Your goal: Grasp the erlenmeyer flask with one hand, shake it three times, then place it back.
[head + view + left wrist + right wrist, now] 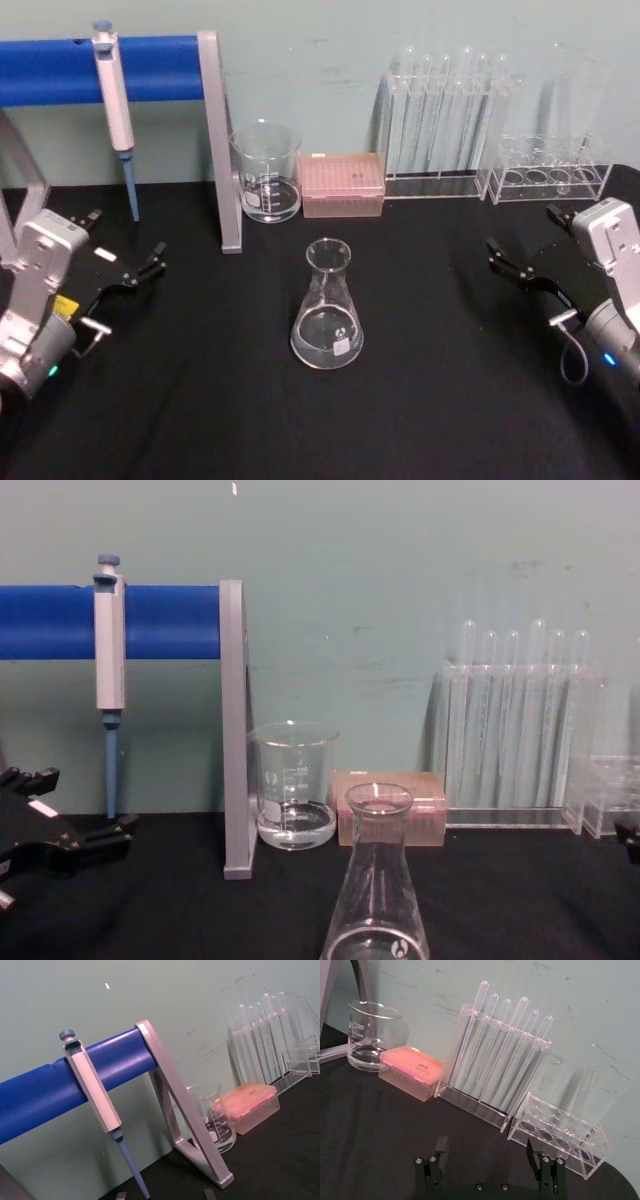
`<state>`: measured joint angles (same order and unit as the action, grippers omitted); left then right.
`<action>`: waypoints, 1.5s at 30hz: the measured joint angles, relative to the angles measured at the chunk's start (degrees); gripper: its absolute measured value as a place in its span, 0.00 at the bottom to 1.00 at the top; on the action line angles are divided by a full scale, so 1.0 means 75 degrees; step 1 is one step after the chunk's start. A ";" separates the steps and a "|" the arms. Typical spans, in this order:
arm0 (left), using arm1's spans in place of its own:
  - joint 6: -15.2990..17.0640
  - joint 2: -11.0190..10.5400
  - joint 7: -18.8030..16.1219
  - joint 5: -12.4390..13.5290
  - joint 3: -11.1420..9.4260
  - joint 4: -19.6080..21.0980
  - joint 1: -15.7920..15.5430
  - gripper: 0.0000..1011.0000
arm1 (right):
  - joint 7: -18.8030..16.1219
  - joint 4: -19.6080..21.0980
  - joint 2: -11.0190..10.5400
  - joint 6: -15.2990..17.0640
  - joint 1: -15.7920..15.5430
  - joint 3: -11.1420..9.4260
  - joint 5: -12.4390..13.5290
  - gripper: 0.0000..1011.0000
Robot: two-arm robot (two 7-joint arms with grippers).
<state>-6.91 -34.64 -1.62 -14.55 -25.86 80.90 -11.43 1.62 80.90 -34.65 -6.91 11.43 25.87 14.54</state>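
In the head view we see the flask (327, 305) standing upright in the middle of the black table (190, 410), in front of the beaker (268, 172) and the pink box (343, 185) and touching neither. The left gripper (125, 237) hangs at the table's left side, its fingers spread wide around nothing. The right gripper (525, 232) sits at the right side, well apart from the flask, just as wide and empty.

In the left wrist view we find a pipette (92, 1092) hung on a blue bar (35, 1097).

In the right wrist view we look past two widely parted fingers (440, 1149) at a rack of tubes (495, 1065).

In the chest view the flask stands nearest us, in the middle, with the left gripper low at the left edge.
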 joint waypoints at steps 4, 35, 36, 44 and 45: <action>0.0000 0.0000 0.0000 0.0000 0.0000 0.0000 0.0000 0.99 | 0.0000 0.0000 0.0000 0.0000 0.0000 0.0000 0.0000 0.99; 0.0000 0.0000 0.0000 0.0000 0.0000 0.0000 0.0000 0.99 | -0.0895 0.0191 -0.0073 -0.0098 -0.0233 -0.0243 -0.0029 0.99; 0.0000 0.0000 0.0000 0.0000 0.0000 0.0000 0.0000 0.99 | -0.0959 0.0213 -0.0090 -0.0098 -0.0256 -0.0260 0.0008 0.99; 0.0000 0.0000 0.0000 0.0000 0.0000 0.0000 -0.0001 0.99 | -0.1914 0.0537 -0.0323 -0.0278 -0.0519 -0.0443 0.0559 0.99; 0.0000 0.0000 0.0000 0.0000 0.0000 0.0000 0.0000 0.99 | -0.2144 0.0619 -0.0372 -0.0329 -0.0581 -0.0489 0.0718 0.99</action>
<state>-6.91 -34.64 -1.62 -14.55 -25.86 80.90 -11.43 -14.46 85.55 -37.43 -9.38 7.07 22.20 19.93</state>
